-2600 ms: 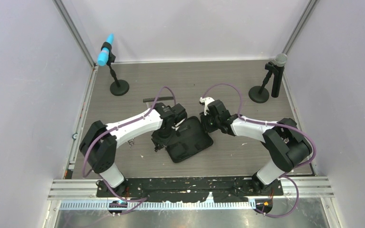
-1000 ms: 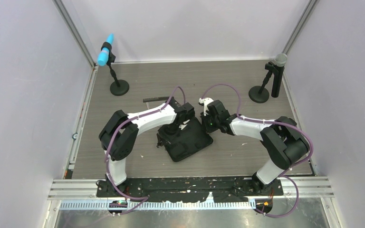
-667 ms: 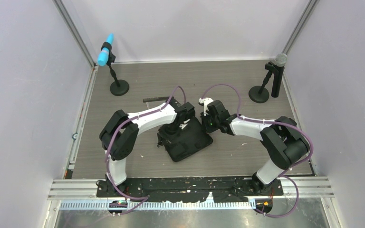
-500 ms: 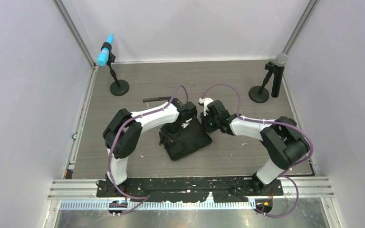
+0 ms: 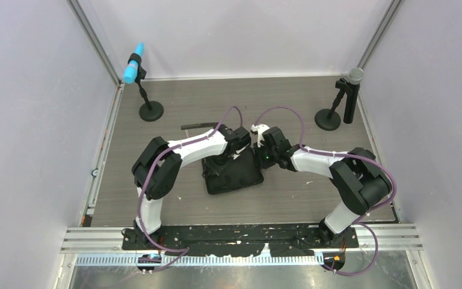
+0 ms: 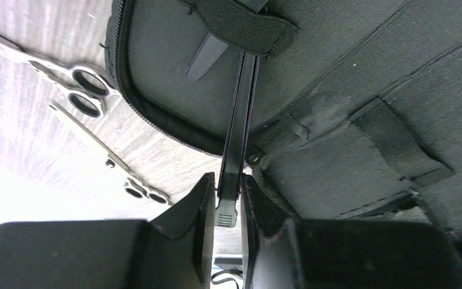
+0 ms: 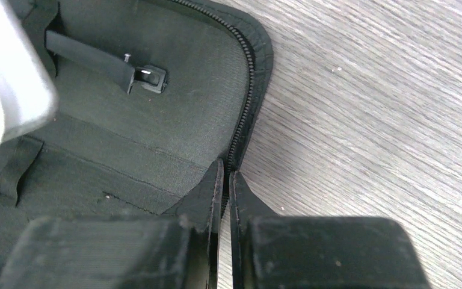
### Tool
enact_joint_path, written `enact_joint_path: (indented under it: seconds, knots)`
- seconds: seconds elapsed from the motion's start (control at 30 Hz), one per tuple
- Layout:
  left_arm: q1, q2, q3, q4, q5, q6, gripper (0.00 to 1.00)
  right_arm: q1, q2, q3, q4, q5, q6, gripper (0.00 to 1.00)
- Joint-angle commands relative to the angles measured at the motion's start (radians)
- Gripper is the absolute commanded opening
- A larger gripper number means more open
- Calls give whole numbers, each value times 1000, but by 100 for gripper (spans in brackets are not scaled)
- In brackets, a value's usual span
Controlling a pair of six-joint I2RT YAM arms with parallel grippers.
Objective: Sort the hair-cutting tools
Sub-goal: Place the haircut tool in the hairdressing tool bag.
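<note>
The flat black zip case [image 5: 236,176] lies open mid-table. My left gripper [image 6: 225,205] is over its inside and is shut on a slim black clip [image 6: 239,138], whose far end runs under an elastic strap [image 6: 243,21]. Two silver scissors [image 6: 66,72] [image 6: 105,153] lie on the table beside the case's zip edge. My right gripper [image 7: 225,180] is shut on the case's zip rim [image 7: 249,102]. A slim black clip [image 7: 93,59] shows inside the case in the right wrist view. The long black comb [image 5: 200,126] lies behind the arms.
A microphone with a blue foam head [image 5: 135,71] stands at the back left on a round base. A grey-headed microphone [image 5: 350,90] stands at the back right. White walls enclose the table [image 5: 289,102] on three sides.
My left arm has swung right and back onto the case. The case has turned from a slanted lie to a slighter slant. My right gripper has stayed at the case's rim.
</note>
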Motion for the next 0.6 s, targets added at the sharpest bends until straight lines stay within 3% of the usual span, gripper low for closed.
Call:
enact_joint_path:
  seconds: [0.0,0.27,0.43,0.57]
  knots:
    - [-13,-18,5,109,-76,71,14,12,1,10,54,-35,-20,5]
    - [-18,-19,-17,131,-282,46,30,19,-13,-1,70,-47,-30,5]
    - [-13,-47,-20,130,-311,-26,46,22,-16,-1,70,-49,-33,5]
    - [-13,-89,-8,72,-315,-127,51,23,-14,-1,67,-46,-34,5]
